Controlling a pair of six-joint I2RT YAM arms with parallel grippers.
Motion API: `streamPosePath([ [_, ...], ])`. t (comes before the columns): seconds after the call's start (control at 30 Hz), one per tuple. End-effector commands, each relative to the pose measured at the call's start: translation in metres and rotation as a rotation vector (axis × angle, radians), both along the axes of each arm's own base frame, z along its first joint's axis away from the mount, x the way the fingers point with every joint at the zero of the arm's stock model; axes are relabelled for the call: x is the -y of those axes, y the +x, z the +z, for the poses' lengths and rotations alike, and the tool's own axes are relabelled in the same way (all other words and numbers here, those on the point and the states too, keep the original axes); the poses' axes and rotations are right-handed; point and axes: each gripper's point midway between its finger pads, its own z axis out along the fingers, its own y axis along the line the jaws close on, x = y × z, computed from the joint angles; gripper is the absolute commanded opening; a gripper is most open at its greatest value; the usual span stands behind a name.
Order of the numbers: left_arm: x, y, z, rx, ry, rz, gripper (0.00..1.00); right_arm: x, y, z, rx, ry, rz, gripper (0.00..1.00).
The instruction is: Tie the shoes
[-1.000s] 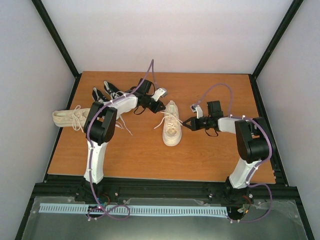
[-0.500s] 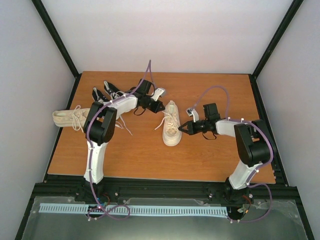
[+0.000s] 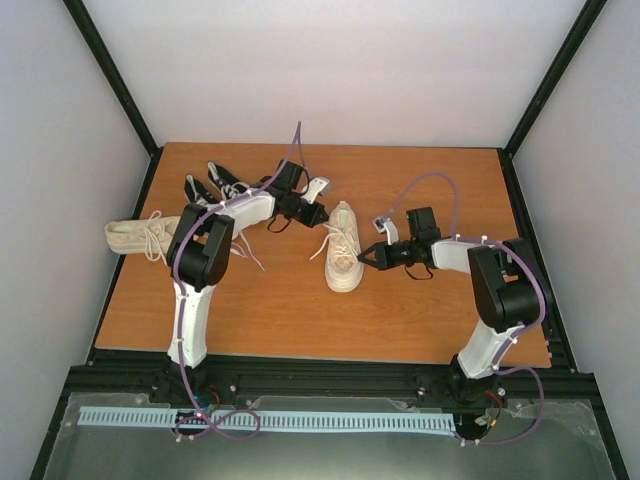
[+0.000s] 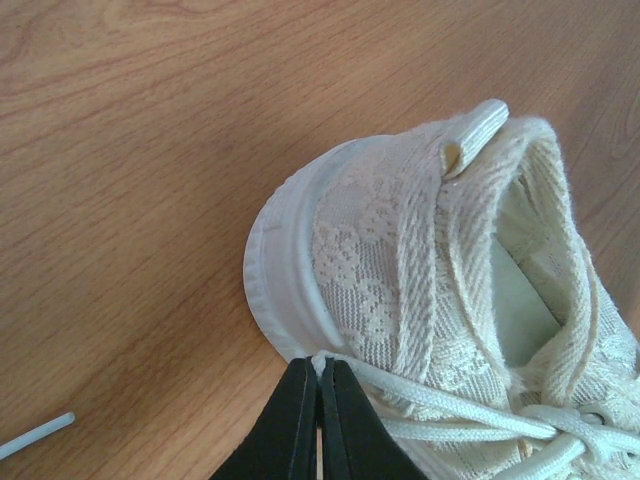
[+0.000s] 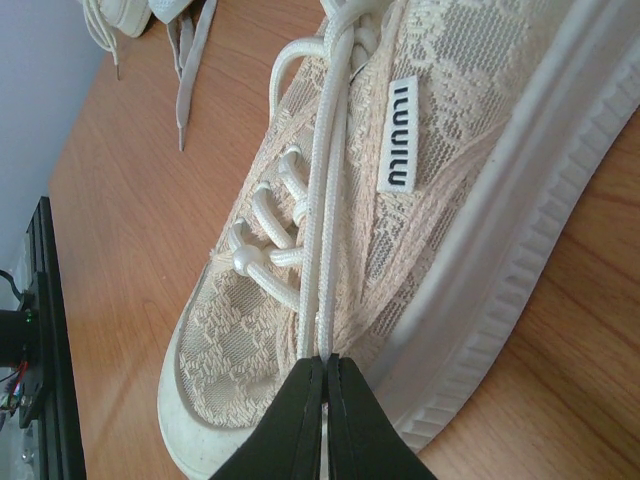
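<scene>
A cream lace-up shoe (image 3: 343,250) lies mid-table, toe towards the arms. My left gripper (image 3: 322,214) sits at its heel (image 4: 330,250); in the left wrist view this gripper (image 4: 320,372) is shut on a bend of pale lace (image 4: 450,400). My right gripper (image 3: 362,256) is at the shoe's right side near the toe; in the right wrist view it (image 5: 323,362) is shut on a doubled strand of lace (image 5: 325,200) that runs over the eyelets. A second cream shoe (image 3: 135,236) lies at the left, its laces loose. Two black shoes (image 3: 215,185) lie behind the left arm.
The wooden table (image 3: 420,310) ends in a black frame on all sides but the back. Loose lace ends (image 3: 250,255) trail by the left arm's elbow. A white lace tip (image 4: 35,435) rests on the wood beside the left gripper.
My right gripper has moved left and slightly nearer, up against the middle shoe's side, with the lace in it. The left gripper has barely moved.
</scene>
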Motion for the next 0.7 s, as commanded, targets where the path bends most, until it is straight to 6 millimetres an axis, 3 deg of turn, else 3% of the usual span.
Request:
streamPosePath([
  [0.0, -0.018, 0.019, -0.010, 0.037, 0.060, 0.082, 0.01, 0.010, -0.018, -0.027, -0.110, -0.052, -0.016, 0.03],
  [0.2, -0.005, 0.001, 0.007, 0.038, -0.026, -0.021, 0.01, 0.003, -0.004, -0.008, -0.058, -0.017, -0.002, 0.03],
  [0.37, -0.009, 0.002, 0.036, 0.165, 0.013, -0.089, 0.41, -0.001, 0.016, 0.023, 0.034, -0.006, 0.001, 0.16],
  [0.47, -0.016, -0.008, 0.048, 0.238, 0.058, -0.158, 0.50, 0.000, 0.022, 0.035, 0.074, -0.021, -0.004, 0.20],
  [0.67, -0.032, -0.027, 0.048, 0.305, 0.163, -0.258, 0.66, 0.017, 0.037, 0.051, 0.130, -0.042, -0.066, 0.26],
])
